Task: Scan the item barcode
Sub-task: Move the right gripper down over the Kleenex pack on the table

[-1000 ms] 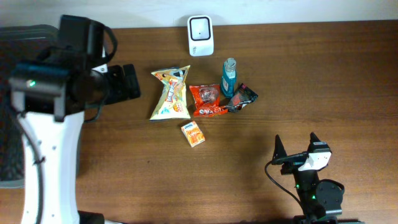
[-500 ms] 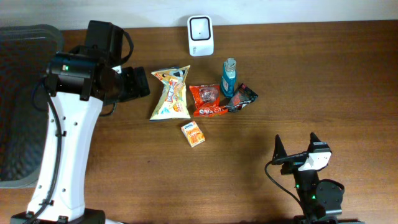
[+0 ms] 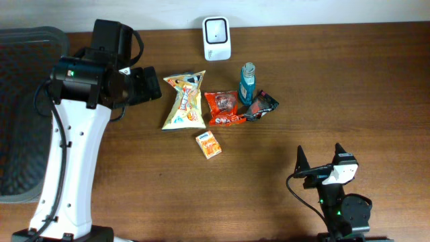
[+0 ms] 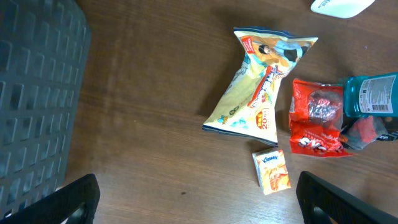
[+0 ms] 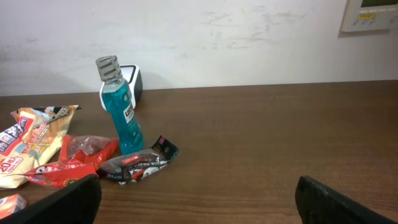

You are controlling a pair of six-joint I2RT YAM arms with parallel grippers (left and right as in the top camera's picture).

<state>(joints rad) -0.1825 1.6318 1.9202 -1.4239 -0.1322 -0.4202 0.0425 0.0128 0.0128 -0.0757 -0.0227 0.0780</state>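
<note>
The white barcode scanner (image 3: 216, 38) stands at the table's back edge. In front of it lie a yellow snack bag (image 3: 185, 101), a red packet (image 3: 224, 109), a blue bottle (image 3: 247, 83), a dark wrapper (image 3: 262, 105) and a small orange box (image 3: 209, 144). My left gripper (image 3: 144, 86) hovers open just left of the snack bag; its wrist view looks down on the bag (image 4: 258, 81) and the box (image 4: 272, 171), with nothing between its fingers (image 4: 68, 202). My right gripper (image 3: 319, 161) stands open and holds nothing near the front right, facing the bottle (image 5: 120, 106).
A dark mesh basket (image 3: 20, 114) sits at the table's left end, under the left arm's base side. Bare wood (image 3: 349, 87) stretches to the right of the items and between them and the right gripper.
The left arm has swung right from over the basket toward the snack bag, most of it in the first half second. The right arm and the items have not moved.
</note>
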